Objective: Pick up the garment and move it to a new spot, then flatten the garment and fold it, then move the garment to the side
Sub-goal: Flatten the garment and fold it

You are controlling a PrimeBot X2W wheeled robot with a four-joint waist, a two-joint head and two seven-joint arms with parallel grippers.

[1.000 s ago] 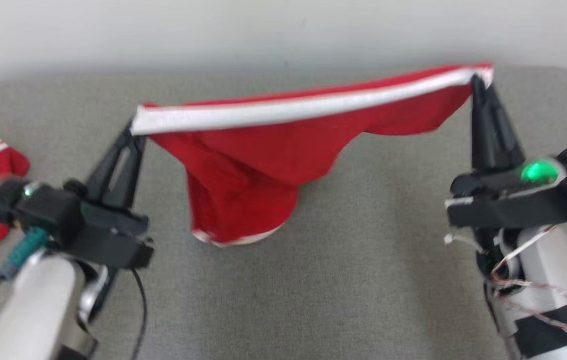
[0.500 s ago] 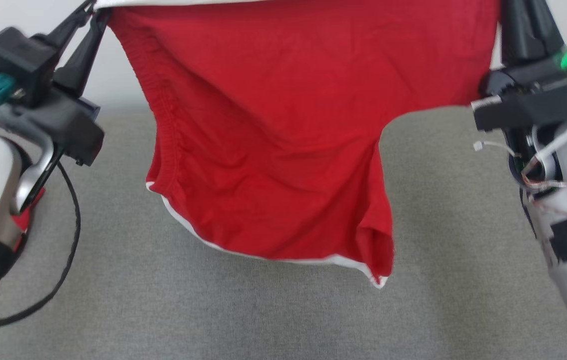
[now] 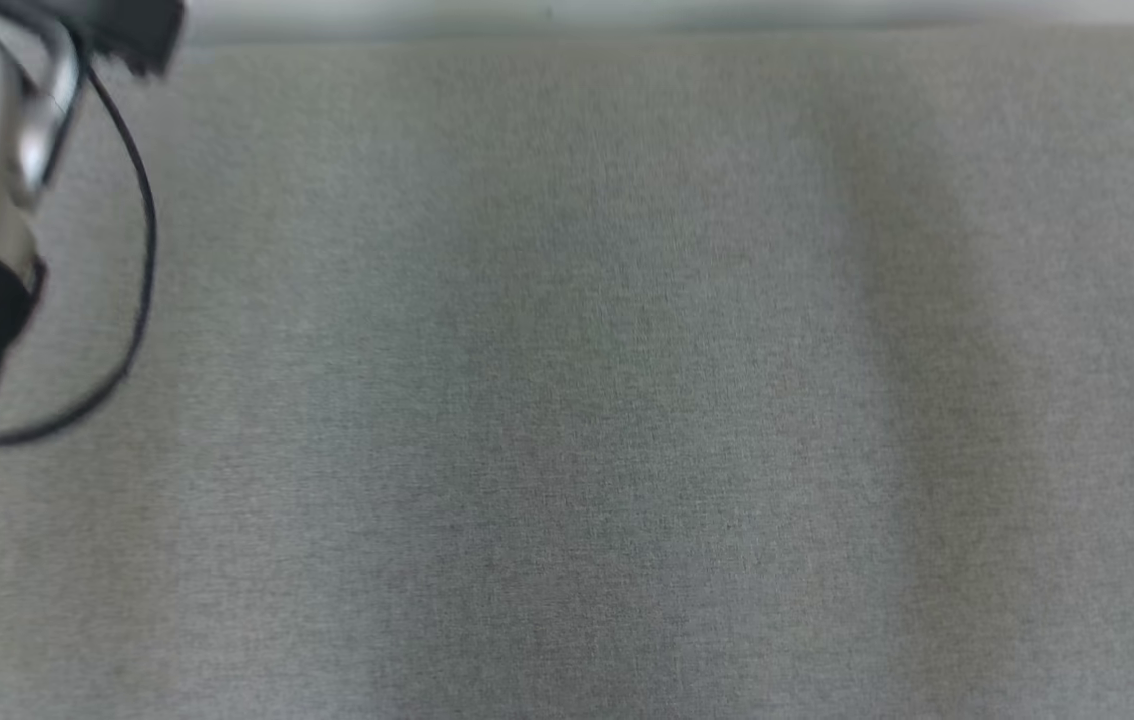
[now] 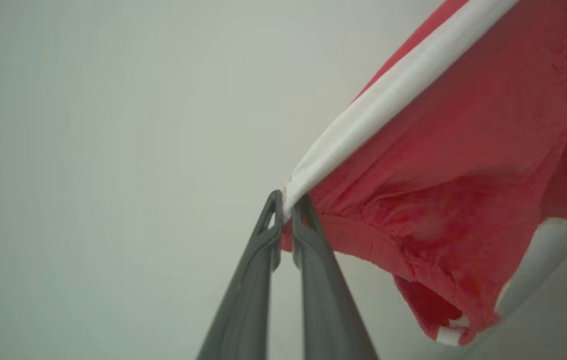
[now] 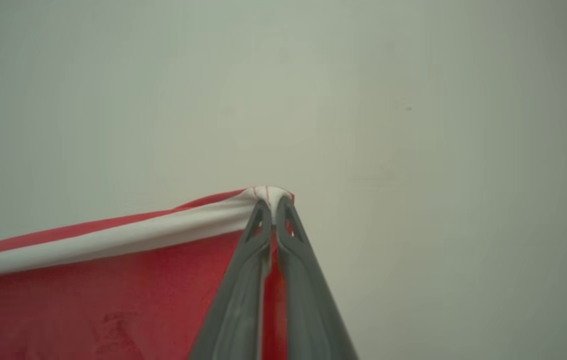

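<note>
Strung across: garment (image 4: pixel 463 175) held at both ends
The left gripper (image 4: pixel 287 200) pinches one band corner, right gripper (image 5: pixel 272 205) the other; it hangs between them; wall (image 5: pixel 413 100) behind

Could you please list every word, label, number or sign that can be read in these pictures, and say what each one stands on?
None can be read.
red garment: no lettering shows in the left wrist view; a faint darker mark on the cloth in the right wrist view is too blurred to read.
white band: plain.
grey surface: plain, no label or sign.
</note>
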